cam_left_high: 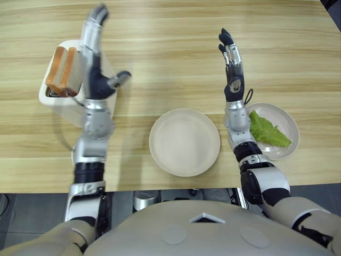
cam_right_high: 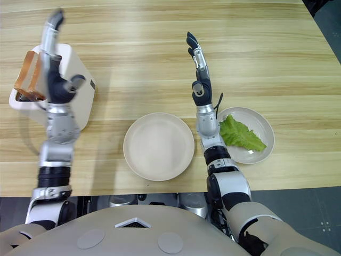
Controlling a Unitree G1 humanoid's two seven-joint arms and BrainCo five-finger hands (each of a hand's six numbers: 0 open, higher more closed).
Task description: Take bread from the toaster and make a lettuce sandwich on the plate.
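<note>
Bread (cam_left_high: 63,77): two browned slices stand on edge, side by side, in the white toaster (cam_left_high: 61,109) on the robot's left side of the counter (cam_left_high: 170,64). Their tops stick out of the slot, and their long edges run roughly away from the robot.

Left hand (cam_left_high: 96,64): just beside the slices on their inner side, over the toaster's edge. Fingers straight and spread, thumb out, holding nothing.

Judgement: the bread lies a short way to this hand's outer side, so the left arm takes it.

Plate (cam_left_high: 160,154): bare, at centre, near the robot.

Right hand (cam_left_high: 232,64): well apart from the toaster, beyond the plate. It is spread and holds nothing, beside the lettuce (cam_left_high: 269,130) in its small dish (cam_left_high: 290,125).
</note>
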